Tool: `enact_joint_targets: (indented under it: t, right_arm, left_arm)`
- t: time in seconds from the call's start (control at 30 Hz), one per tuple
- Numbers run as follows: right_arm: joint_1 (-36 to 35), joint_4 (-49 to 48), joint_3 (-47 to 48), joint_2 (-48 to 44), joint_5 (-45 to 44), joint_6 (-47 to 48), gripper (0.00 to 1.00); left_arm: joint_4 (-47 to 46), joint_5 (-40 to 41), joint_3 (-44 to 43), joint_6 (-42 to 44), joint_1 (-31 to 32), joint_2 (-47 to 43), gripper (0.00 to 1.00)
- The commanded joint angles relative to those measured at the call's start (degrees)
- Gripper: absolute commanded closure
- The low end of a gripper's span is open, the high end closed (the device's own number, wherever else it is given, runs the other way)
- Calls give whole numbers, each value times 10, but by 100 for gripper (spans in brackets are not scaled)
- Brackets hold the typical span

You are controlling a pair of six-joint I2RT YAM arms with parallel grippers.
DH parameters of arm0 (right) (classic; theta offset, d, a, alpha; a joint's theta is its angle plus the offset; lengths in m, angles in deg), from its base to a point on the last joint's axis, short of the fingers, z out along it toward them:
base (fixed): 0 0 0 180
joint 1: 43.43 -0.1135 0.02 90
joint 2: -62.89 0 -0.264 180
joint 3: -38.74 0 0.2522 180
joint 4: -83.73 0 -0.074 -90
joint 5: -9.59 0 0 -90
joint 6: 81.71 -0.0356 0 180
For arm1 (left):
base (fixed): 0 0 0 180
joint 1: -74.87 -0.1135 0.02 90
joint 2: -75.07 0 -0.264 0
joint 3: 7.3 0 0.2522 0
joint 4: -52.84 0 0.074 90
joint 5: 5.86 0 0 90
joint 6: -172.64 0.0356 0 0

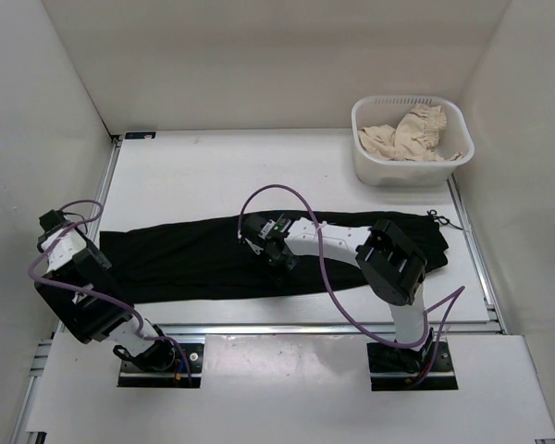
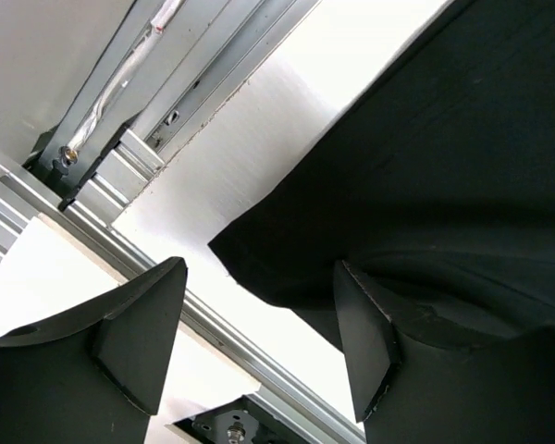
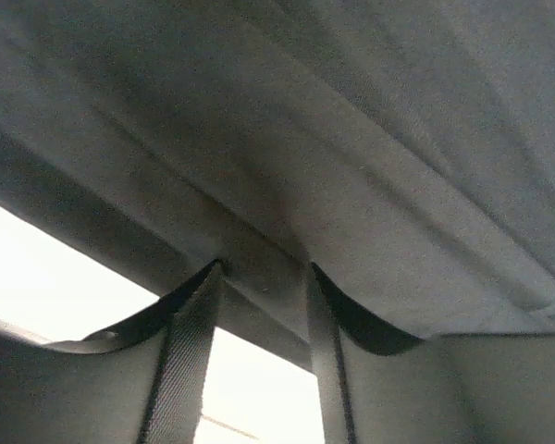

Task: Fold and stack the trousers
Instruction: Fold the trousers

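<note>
The black trousers [image 1: 185, 259] lie as one long band across the table [image 1: 213, 176], from the left edge to the right arm. My left gripper [image 1: 92, 261] hovers over their left end, open. In the left wrist view its fingers [image 2: 259, 268] stand wide apart above the trousers' corner [image 2: 444, 166], holding nothing. My right gripper [image 1: 276, 252] is down on the middle of the band. In the right wrist view its fingers [image 3: 262, 268] stand partly apart, tips pushed into the near edge of the trousers [image 3: 351, 139], with bright table showing between them.
A white basket [image 1: 412, 171] at the back right holds a beige frilly cloth [image 1: 407, 134]. White walls close in the table on three sides. An aluminium rail [image 2: 148, 129] runs along the table's edge by the left gripper.
</note>
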Motion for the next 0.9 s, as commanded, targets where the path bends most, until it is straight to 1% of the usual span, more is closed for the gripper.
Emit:
enact_joint_targets:
  t: [0.0, 0.03, 0.07, 0.13, 0.17, 0.23, 0.27, 0.3, 0.37, 0.4, 0.6, 0.77, 0.87]
  right_arm:
    - [0, 0, 0, 12, -25, 4, 58]
    - [0, -5, 0, 12, -25, 4, 62]
    - [0, -5, 0, 17, -25, -1, 70]
    - [0, 0, 0, 17, -25, -1, 79]
    - [0, 0, 0, 22, -25, -1, 87]
    - [0, 5, 0, 22, -25, -1, 93]
    - [0, 5, 0, 17, -25, -1, 98]
    - [0, 5, 0, 10, -25, -7, 100]
    - [0, 5, 0, -3, -33, -7, 100]
    - [0, 5, 0, -3, -38, -7, 100]
    - [5, 11, -6, -40, -38, -13, 100]
    - [5, 43, -23, -101, -38, -2, 100]
    - [5, 58, -42, -132, -15, -2, 100]
  left_arm:
    - [3, 2, 4, 0, -9, 4, 25]
    - [3, 2, 4, 0, -9, 4, 27]
    - [3, 2, 4, 0, -9, 11, 28]
    - [3, 2, 4, 0, -14, 18, 32]
    - [3, -3, -2, 0, -14, 18, 39]
    - [3, -3, -2, 0, -14, 18, 48]
    - [3, -8, -2, 0, -14, 18, 54]
    - [3, -8, -2, 0, -14, 18, 68]
    - [3, -8, -2, 0, -14, 18, 82]
    - [3, -8, -2, 0, -14, 18, 86]
    - [3, -13, 5, 0, -14, 6, 86]
    - [9, -7, -16, 0, -19, -4, 86]
    - [14, -1, -30, 0, -19, -4, 86]
